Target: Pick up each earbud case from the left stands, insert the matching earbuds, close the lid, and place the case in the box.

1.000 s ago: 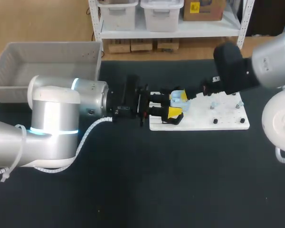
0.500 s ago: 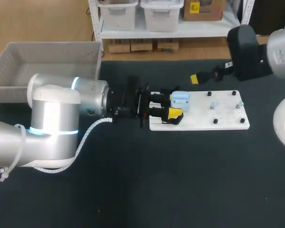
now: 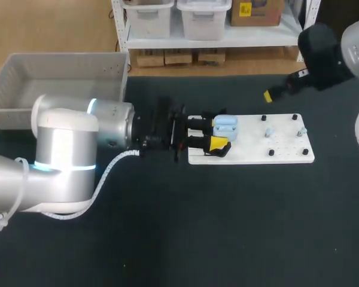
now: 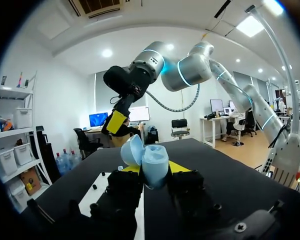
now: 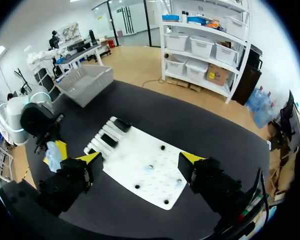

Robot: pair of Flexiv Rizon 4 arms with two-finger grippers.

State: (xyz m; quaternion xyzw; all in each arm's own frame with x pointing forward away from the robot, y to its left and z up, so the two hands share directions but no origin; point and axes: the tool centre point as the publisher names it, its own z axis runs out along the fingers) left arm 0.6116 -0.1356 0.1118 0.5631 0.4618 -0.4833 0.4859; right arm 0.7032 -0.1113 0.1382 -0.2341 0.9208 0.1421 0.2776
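The right fingers [image 5: 91, 158] withdrew from the earbud case [image 4: 151, 161] and stood apart, empty, well clear of it. The left fingers [image 4: 179, 167] stayed clamped on the case, whose lid appeared open. Judgement: inserting the earbuds remained, then lid closing and transfer to the box [image 3: 66, 58].

In the head view the right arm [image 3: 338, 51] is cut off by the edge with only one yellow tip of the right tool [image 3: 267, 95] showing, the pale specks [image 3: 268, 130] on the white board [image 3: 287, 152] are too small to identify, and the left tool [image 3: 219, 133] holds the earbud case [image 3: 226, 123] in plain view.
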